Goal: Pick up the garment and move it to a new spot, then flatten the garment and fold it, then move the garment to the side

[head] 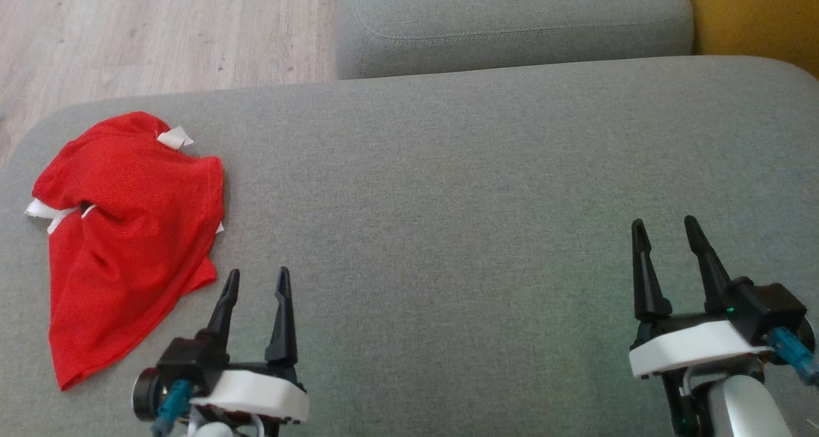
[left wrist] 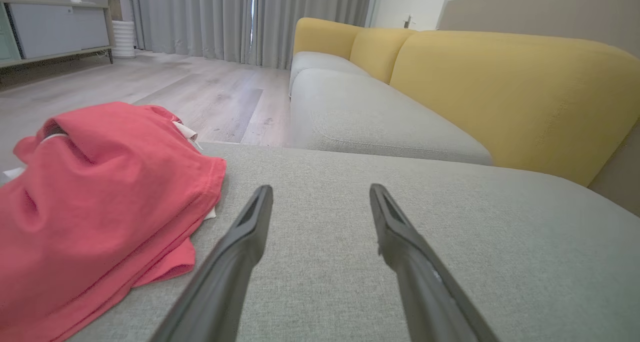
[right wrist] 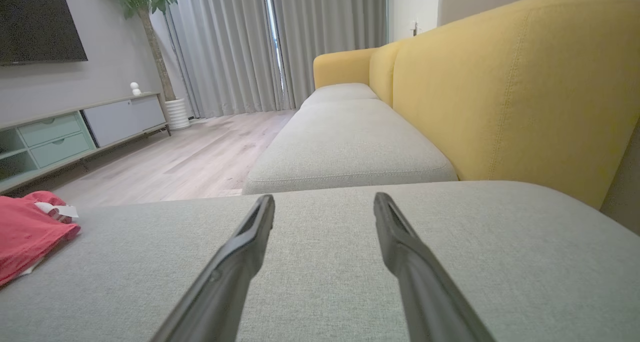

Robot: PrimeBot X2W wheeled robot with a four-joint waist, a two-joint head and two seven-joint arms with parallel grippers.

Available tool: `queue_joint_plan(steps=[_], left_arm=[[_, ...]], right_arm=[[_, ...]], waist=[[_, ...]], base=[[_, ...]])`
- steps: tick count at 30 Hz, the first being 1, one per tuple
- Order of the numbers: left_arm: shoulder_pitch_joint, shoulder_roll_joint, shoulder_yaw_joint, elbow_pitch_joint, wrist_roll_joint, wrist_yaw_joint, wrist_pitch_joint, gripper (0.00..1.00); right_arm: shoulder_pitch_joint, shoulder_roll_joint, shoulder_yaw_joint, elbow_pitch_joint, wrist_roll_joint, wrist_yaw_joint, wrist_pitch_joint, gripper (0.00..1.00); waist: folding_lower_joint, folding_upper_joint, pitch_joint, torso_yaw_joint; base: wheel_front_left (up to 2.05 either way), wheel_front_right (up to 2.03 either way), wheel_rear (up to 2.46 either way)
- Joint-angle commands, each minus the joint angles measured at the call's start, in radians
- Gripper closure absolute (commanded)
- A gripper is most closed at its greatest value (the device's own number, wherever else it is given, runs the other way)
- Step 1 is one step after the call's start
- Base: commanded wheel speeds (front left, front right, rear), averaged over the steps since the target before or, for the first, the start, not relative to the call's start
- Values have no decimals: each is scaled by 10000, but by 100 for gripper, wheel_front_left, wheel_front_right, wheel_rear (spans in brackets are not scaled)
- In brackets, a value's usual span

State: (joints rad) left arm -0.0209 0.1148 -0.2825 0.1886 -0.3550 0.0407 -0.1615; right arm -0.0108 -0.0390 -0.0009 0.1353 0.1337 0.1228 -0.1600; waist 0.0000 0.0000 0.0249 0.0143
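Observation:
A crumpled red garment (head: 128,232) with white trim and a white tag lies on the left end of the grey sofa cushion (head: 448,200). My left gripper (head: 256,280) stands open just right of the garment's lower edge, holding nothing. In the left wrist view the garment (left wrist: 95,207) bunches up left of my left gripper (left wrist: 320,192). My right gripper (head: 662,226) is open over the cushion's right side, far from the cloth. At the left edge of the right wrist view the garment (right wrist: 27,232) shows, well away from my right gripper (right wrist: 324,199).
A second grey seat cushion (head: 512,21) lies beyond the near one, with a yellow backrest (right wrist: 500,91) along the right. Wooden floor (head: 160,34) lies past the cushion's far left edge. A low cabinet (right wrist: 75,126), a plant and curtains stand further off.

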Motion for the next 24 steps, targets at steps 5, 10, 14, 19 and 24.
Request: queue_joint_plan(steps=[5,10,14,19,24], left_arm=[[-682,292,-210,-263,935,280,-297,0],[-752,360,-540,-274,1438,496,-444,0],[-686,194,-489,-327,1277,395,-561,0],[-489,-164,67,-617,928,139,-707,0],[-253,-396,517,-987,1251,-177,-854,0]], right_arm=[[-534,-93,320,-519,-1013,63,-307,0],[-523,-97,409,-601,-1570,67,-455,0],[-503,-100,481,-621,-1607,69,-573,0],[-413,-104,487,-550,-967,72,-720,0],[-260,-108,389,-261,-347,76,-868,0]], waist=[[0,0,17,2],[0,0,31,19],[0,0,49,36],[0,0,45,55],[0,0,37,58]], base=[[0,0,0],[0,0,0],[0,0,0],[0,0,0],[0,0,0]])
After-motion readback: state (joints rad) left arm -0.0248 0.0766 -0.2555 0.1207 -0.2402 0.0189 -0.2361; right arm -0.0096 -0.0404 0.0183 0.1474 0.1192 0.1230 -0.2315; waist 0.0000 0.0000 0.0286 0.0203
